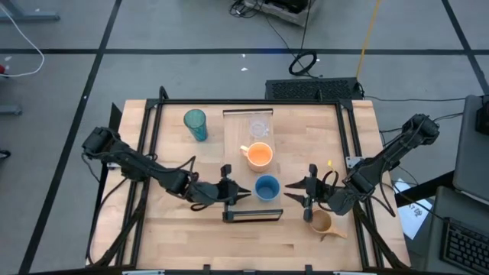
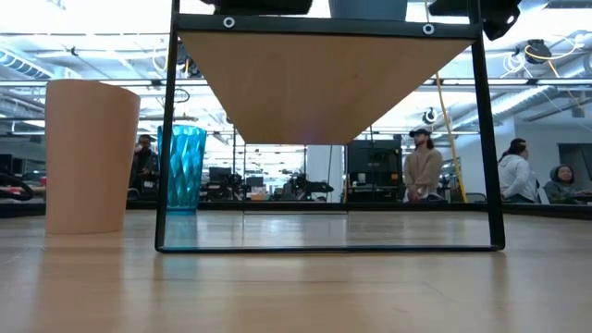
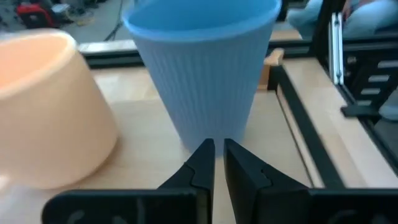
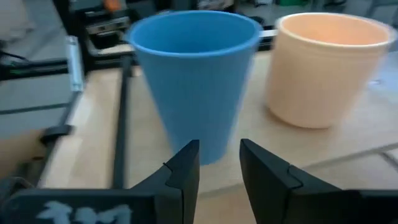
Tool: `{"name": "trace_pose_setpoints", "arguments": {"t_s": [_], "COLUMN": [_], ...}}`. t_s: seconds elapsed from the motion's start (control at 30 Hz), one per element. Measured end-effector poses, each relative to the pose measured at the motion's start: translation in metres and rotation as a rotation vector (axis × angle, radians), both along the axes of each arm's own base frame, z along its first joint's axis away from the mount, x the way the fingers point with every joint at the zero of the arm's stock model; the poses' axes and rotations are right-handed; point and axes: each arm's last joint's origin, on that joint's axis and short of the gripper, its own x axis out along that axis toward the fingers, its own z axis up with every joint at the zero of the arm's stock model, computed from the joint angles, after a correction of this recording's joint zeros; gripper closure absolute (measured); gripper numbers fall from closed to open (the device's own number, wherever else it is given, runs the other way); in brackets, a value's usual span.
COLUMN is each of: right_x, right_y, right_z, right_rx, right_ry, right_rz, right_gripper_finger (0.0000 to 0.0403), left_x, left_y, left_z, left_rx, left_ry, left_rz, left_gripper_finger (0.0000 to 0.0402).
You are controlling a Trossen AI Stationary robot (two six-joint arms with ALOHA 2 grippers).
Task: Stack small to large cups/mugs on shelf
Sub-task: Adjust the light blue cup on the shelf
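Wooden tabletop: ribbed blue cup between nearly clenched left tool and slightly parted, seemingly empty right tool.

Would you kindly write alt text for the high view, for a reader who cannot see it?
Seen from above, a wooden table with two dark arms: the left gripper and right gripper point at a blue ribbed plastic cup from opposite sides, not touching it. Behind it stand an orange handled mug, a clear glass cup and a tall teal tumbler; a tan handled mug sits near the right arm.

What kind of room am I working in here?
Probably a large open lab or workshop: people stand among equipment beyond the table, and cables lie on a taped floor.
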Motion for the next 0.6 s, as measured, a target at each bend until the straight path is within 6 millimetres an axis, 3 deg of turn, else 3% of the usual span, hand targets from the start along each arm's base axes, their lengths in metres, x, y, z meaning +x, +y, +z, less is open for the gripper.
{"name": "trace_pose_setpoints", "arguments": {"t_s": [0.4, 0.6], "right_x": [0.019, 0.023], "right_y": [0.007, 0.008], "right_z": [-0.011, -0.013], "right_rx": [0.019, 0.004], "right_ry": [-0.021, -0.031], "right_rz": [0.013, 0.015], "right_gripper_finger": [0.0298, 0.0298], "left_x": [-0.033, -0.041], "left_y": [-0.001, 0.0], "left_z": [0.021, 0.023], "left_rx": [0.085, 0.101], "left_ry": [0.059, 0.079], "left_rz": [0.1, 0.13], "left_gripper_finger": [0.0364, 0.0364]}}
